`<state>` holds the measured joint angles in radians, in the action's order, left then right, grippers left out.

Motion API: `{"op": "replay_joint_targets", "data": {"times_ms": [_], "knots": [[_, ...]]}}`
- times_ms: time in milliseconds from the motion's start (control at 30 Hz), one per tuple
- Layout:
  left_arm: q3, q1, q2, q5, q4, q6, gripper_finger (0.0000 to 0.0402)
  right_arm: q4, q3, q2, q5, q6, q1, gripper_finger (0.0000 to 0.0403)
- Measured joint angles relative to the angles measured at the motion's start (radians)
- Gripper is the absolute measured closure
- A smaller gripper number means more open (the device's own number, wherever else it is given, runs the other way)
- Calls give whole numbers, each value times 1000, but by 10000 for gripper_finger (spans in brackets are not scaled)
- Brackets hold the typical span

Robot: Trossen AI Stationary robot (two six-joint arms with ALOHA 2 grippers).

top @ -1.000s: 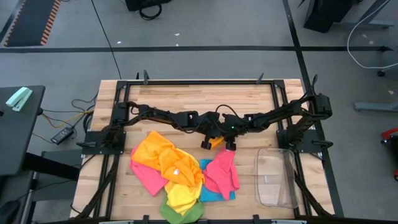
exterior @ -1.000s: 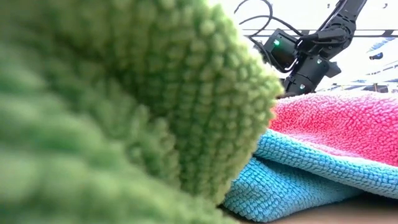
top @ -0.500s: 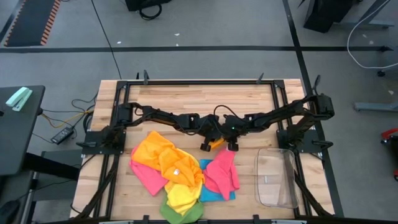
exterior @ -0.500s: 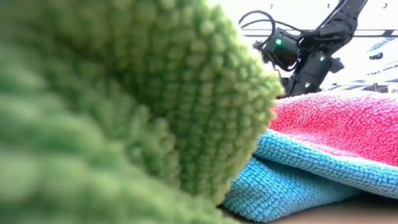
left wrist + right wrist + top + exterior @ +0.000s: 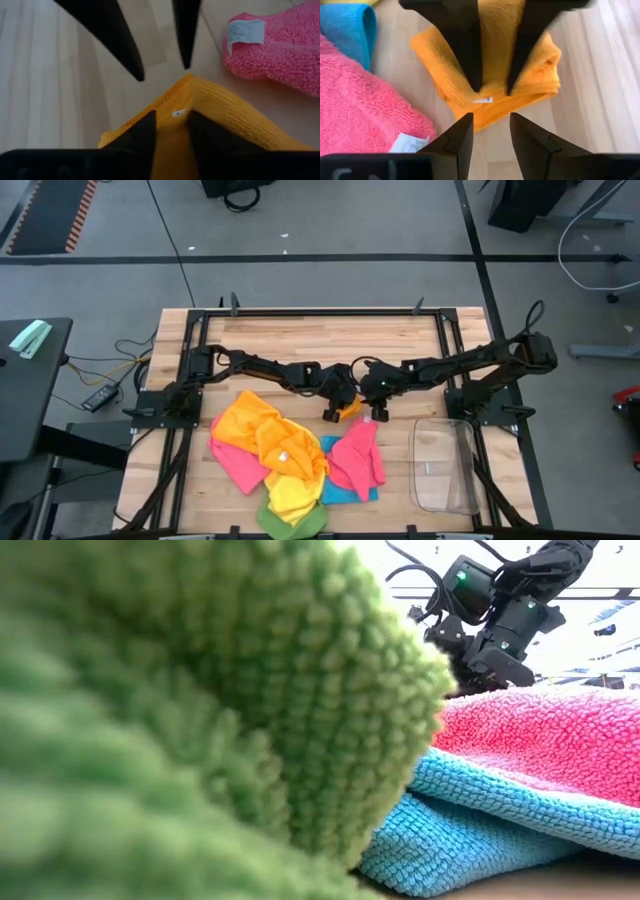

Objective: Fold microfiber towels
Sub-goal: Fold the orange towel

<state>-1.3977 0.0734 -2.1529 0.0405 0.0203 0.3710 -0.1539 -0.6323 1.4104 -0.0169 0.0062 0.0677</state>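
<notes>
Where the wooden table [image 5: 300, 340] fills the middle of the high view, framed by a black rail, the biggest mass on it is the heap of microfiber towels [image 5: 290, 465] toward the near edge: an orange towel [image 5: 250, 425] on top at the left, a pink towel [image 5: 238, 465] under it, a yellow towel [image 5: 292, 495] and a green towel [image 5: 295, 523] nearest the edge, a blue towel [image 5: 335, 485] partly covered, and a second pink towel [image 5: 358, 460] lying to the right. Just right of that heap sits the clear plastic bin [image 5: 445, 465]. Both dark arms reach in from the left and right sides and meet over the table's centre, above a small folded orange towel [image 5: 347, 406] that lies apart from the heap, just beyond it. From the left wrist view, the left gripper [image 5: 170, 125] has its fingers parted with a narrow gap, the folded cloth's edge and its little white tag [image 5: 178, 113] showing between the tips; whether the fingers touch the cloth I cannot tell. From the right wrist view, the right gripper [image 5: 491, 125] hovers just short of the folded towel with its fingers apart, holding nothing, facing the other arm's dark fingers across the cloth. Smallest of all is the white tag [image 5: 405, 144] on the folded orange towel.
</notes>
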Motion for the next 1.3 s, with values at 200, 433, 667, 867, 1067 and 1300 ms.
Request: {"op": "replay_joint_targets", "data": {"times_ms": [200, 433, 667, 867, 1067, 1300], "knots": [[0, 0, 0, -2, 4, -1, 189, 5, 0, -1, 0, 2, -5, 257], [-1, -11, 1, -124, 7, 37, 158, 4, 0, -1, -1, 12, -5, 256], [-12, -18, 21, -159, 37, 42, 167, 27, 0, -24, -24, -6, -17, 256], [-25, -18, 27, -178, 75, -1, 167, 221, 23, 8, -34, -62, -55, 255], [-25, -18, 27, -178, 101, -15, 131, 323, 67, 8, -29, -80, -38, 231], [-25, -20, 27, -178, 112, -20, 116, 423, 115, 12, -29, -66, -35, 177]]}}
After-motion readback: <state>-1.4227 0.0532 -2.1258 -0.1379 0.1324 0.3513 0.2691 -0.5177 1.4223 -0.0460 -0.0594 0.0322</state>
